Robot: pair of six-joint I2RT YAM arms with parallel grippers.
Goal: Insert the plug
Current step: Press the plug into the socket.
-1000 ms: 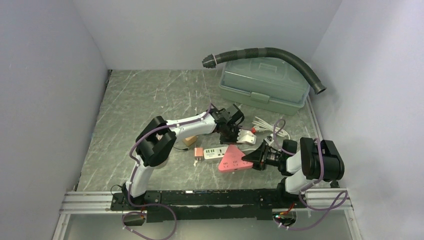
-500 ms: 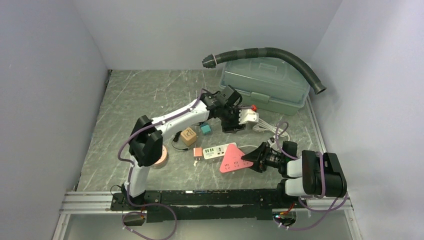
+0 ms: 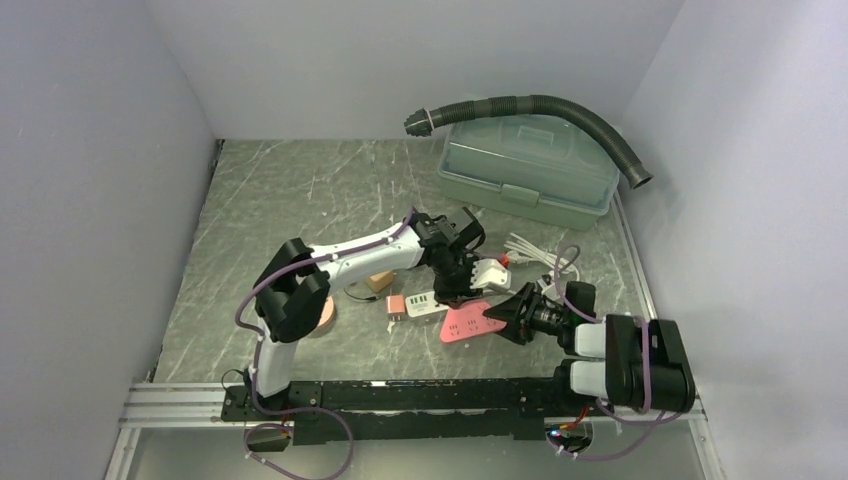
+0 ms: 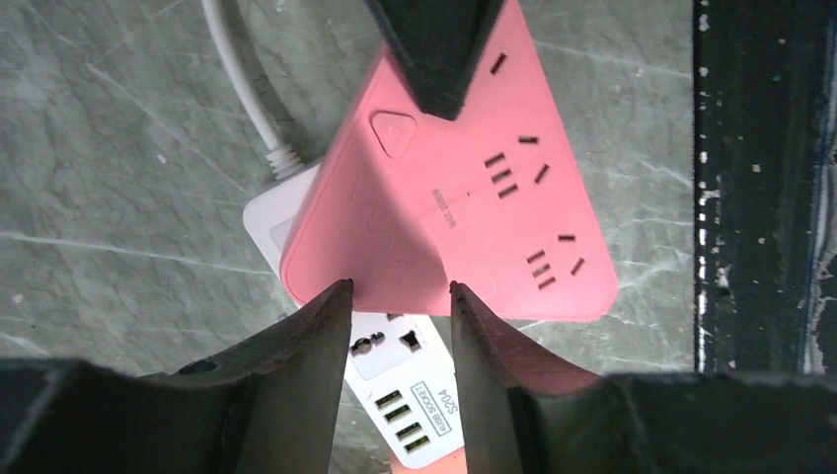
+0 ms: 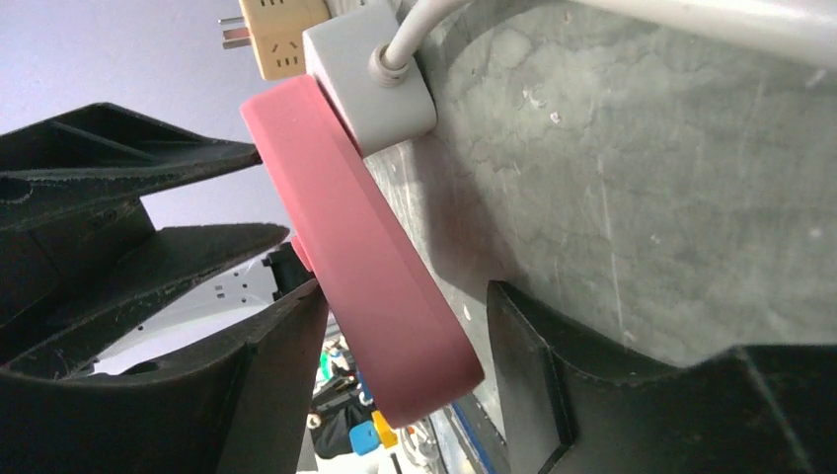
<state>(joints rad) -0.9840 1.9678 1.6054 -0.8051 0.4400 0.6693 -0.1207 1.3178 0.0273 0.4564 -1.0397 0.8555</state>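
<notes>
**While the right tool [image 3: 505, 314] straddles the pink power strip [image 3: 465, 325], the left tool [image 4: 395, 291] hangs empty above it**

Where the grey bench [image 3: 280, 200] meets the back wall on the right, a pale green toolbox [image 3: 525, 165] sits with a black ribbed hose [image 3: 560, 105] arched over its lid. Both arms reach into the middle of the bench. The pink power strip, a flat triangle, lies there with its sockets facing up, and one edge rests on the white socket strip [image 4: 395, 380]. The right tool has its fingers on either side of the pink strip's near corner. One finger lies against the top face, and a sliver of bench shows between the strip and the other, so the hold is loose and not clamped. The left tool points down just over the opposite edge. Its fingers [image 4: 306, 355] are a narrow gap apart with nothing between them, and the white strip shows through that gap. A white cable [image 4: 237, 79] leaves the white strip's end and runs off toward the toolbox. The peach adapter [image 5: 276, 25], prongs bare, sits on the bench at the white strip's other end, in neither tool. A small wooden cube [image 3: 378, 281] lies beside the left arm.
</notes>
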